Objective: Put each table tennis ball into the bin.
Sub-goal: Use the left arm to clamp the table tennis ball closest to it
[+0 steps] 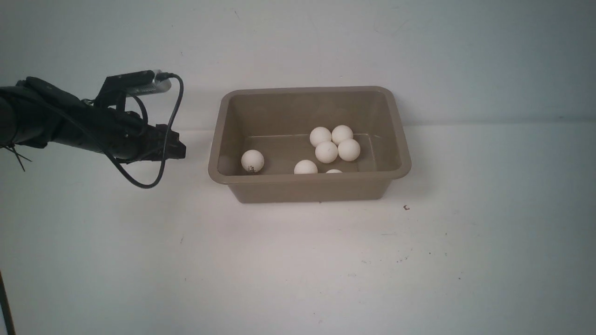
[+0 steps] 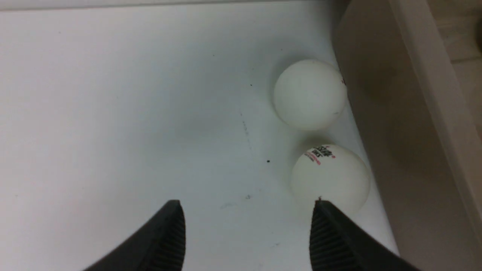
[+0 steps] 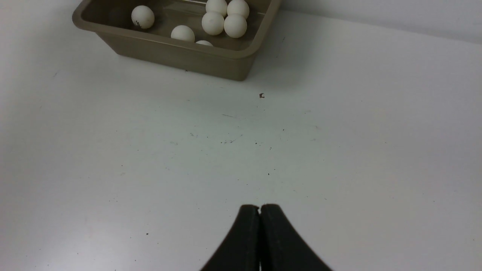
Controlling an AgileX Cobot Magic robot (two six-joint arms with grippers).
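Note:
The taupe bin [image 1: 308, 190] stands mid-table with several table tennis balls [image 1: 326, 151] inside; the right wrist view shows the same bin [image 3: 169, 52] and balls [image 3: 212, 22]. Just outside the bin's outer wall [image 2: 395, 131], two more balls lie on the table: a plain one [image 2: 308, 94] and one with printed marks [image 2: 331, 177]. My left gripper [image 2: 246, 205] is open and holds nothing, and one fingertip [image 2: 327, 226] is at the printed ball's edge. In the front view my left gripper [image 1: 179, 149] hovers left of the bin and the bin's left wall hides those two balls. My right gripper [image 3: 260, 207] is shut and empty, well short of the bin.
The white table [image 1: 298, 270] stretches in front of the bin, with a small dark speck [image 1: 406, 207] near the bin's front right corner. A pale wall [image 1: 298, 42] rises behind the bin. A black cable [image 1: 158, 177] loops under the left wrist.

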